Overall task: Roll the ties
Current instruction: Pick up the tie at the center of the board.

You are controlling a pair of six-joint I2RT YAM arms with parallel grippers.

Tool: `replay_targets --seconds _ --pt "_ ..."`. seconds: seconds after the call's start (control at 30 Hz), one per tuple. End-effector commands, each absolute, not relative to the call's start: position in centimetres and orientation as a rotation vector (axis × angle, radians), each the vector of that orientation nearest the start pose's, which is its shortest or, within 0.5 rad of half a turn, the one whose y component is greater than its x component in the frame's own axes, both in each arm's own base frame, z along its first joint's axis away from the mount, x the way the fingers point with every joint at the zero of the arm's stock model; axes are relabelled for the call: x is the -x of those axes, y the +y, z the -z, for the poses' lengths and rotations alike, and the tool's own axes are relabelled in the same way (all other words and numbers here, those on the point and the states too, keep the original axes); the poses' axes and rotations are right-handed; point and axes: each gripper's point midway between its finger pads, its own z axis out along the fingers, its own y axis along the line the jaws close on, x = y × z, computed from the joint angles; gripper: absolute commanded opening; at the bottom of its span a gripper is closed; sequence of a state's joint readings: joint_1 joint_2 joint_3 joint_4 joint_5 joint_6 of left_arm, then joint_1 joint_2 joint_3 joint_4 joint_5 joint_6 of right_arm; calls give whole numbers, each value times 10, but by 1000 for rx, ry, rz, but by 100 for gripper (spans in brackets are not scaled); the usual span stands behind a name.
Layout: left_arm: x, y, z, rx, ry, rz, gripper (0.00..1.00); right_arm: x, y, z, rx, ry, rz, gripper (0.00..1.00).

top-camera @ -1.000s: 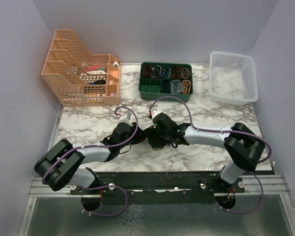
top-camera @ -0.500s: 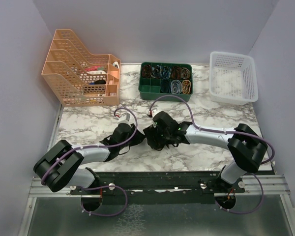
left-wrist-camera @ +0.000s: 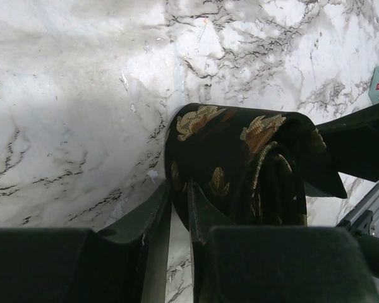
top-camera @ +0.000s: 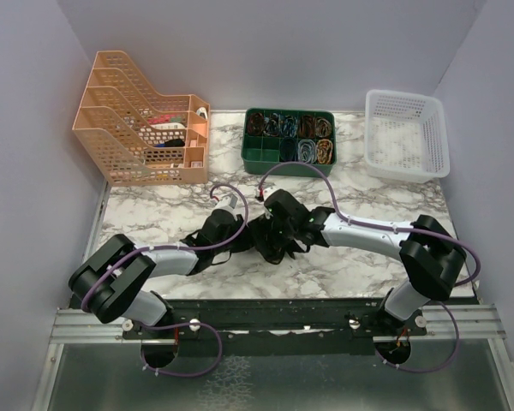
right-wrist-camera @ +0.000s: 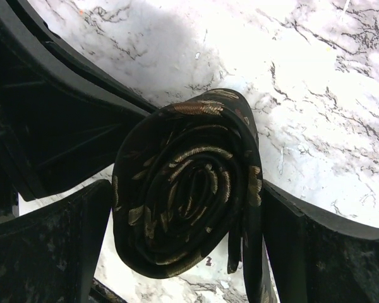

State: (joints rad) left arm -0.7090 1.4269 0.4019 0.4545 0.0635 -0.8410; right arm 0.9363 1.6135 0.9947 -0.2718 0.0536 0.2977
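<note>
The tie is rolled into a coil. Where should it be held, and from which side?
Hold the tie across its round outer wall, coming in along the coil's axis, facing the spiral. The right end effector stands so, one finger either side. Squeezing the curved outside likely keeps the layers wound; pressing the flat spiral faces may push them out.

You have several rolled ties [right-wrist-camera: 183, 189], 2 arms, the left arm [top-camera: 167, 259] and the right arm [top-camera: 368, 235], 1 green tray [top-camera: 274, 164], 1 white basket [top-camera: 409, 175] and 1 orange file rack [top-camera: 128, 145] on 1 table [top-camera: 146, 214].
</note>
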Motion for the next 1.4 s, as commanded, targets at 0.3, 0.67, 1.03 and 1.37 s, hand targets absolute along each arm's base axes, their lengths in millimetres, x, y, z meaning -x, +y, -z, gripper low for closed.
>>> replay_targets --seconds 0.3,0.67,1.03,1.37 --pt "-246 -274 -54 78 2261 984 16 -226 312 -44 763 2448 -296 100" --pt "-246 -270 -54 105 2254 975 16 -232 311 -44 653 2430 -263 73" --pt "-247 -263 -54 141 2242 950 17 -224 315 -29 707 2464 -271 78" --pt "-246 -251 -43 197 2257 902 17 -228 308 -10 702 2471 -172 63"
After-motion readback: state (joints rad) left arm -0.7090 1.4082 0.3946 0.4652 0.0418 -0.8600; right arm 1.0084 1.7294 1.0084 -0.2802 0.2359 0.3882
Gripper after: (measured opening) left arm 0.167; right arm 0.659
